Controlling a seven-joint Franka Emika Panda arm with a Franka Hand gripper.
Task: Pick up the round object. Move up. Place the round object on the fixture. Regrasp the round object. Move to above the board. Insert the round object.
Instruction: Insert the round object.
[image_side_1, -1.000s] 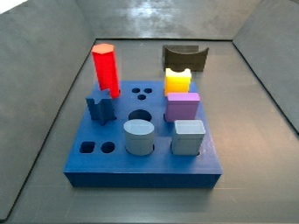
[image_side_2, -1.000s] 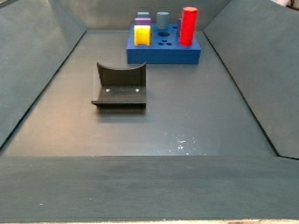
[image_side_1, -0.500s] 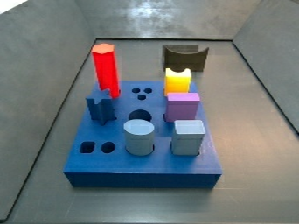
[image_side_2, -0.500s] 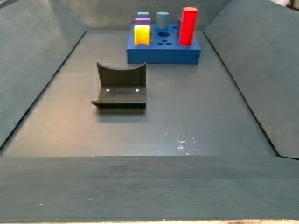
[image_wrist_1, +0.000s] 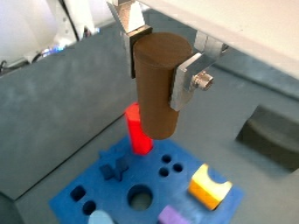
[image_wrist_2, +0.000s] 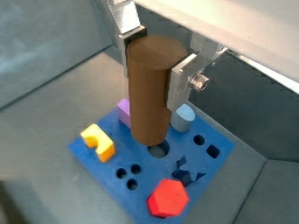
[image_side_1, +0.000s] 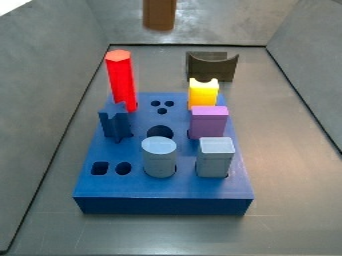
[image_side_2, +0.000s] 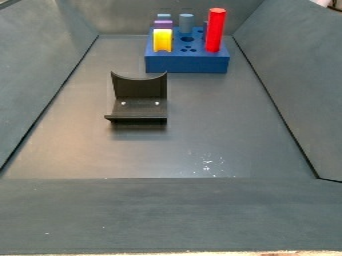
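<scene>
Gripping the round object (image_wrist_1: 158, 86) upright, the gripper (image_wrist_1: 162, 61) hangs high above the board (image_wrist_2: 138, 166), its jaws closed on the peg's upper part, a silver finger (image_wrist_2: 183, 81) pressed to each side in both wrist views. In a side view only the peg's lower end (image_side_1: 158, 14) shows at the top edge, over the far floor. Below it in a wrist view lie the red hexagonal peg (image_wrist_1: 136, 128) and what seems an empty round hole (image_wrist_1: 142, 196). The fixture (image_side_2: 136, 98) stands on the floor, well apart from the board.
</scene>
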